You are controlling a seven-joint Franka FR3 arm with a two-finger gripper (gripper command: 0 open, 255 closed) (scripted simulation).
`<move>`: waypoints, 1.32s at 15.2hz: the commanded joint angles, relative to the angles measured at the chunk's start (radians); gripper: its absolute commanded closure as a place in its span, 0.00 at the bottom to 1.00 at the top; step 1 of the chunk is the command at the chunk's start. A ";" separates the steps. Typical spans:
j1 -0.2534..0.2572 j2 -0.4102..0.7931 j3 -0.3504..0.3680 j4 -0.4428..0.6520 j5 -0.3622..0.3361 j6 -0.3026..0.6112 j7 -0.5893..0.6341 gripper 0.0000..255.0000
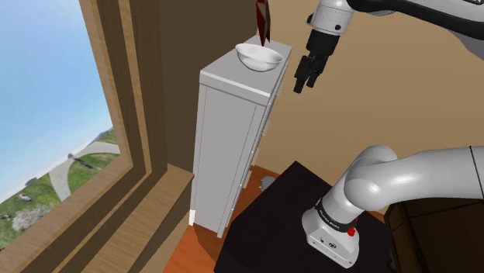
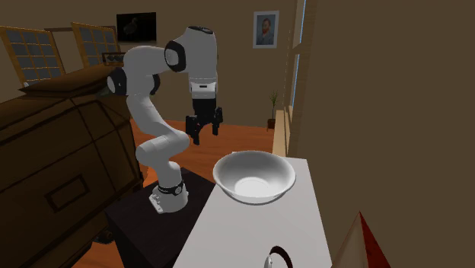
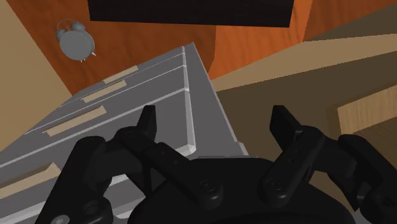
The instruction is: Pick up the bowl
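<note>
The claw [image 1: 305, 83] is held open and empty, pointed down at the bowl's [image 1: 259, 57] four o'clock in the shoulder view; a red object [image 1: 264, 19] is cropped.

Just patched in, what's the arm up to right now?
The white arm's black gripper hangs open and empty in the air, off the drawer-front side of the tall white cabinet, near its top. The shallow white bowl sits on the cabinet's top, apart from the gripper. Nothing is grasped yet.
</note>
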 commanded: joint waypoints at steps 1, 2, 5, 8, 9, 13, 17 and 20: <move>0.000 0.000 0.000 0.000 0.000 0.000 0.000 0.00; -0.003 0.032 -0.022 0.025 0.008 0.013 -0.012 0.00; -0.010 0.132 -0.087 0.104 0.041 0.046 -0.052 0.00; -0.012 0.234 -0.152 0.192 0.085 0.067 -0.097 0.00; -0.012 0.269 -0.174 0.224 0.103 0.071 -0.112 0.00; -0.012 0.417 -0.264 0.361 0.191 0.072 -0.180 0.00; -0.022 0.580 -0.352 0.520 0.309 0.042 -0.253 0.00; -0.047 0.717 -0.411 0.657 0.420 -0.004 -0.307 0.00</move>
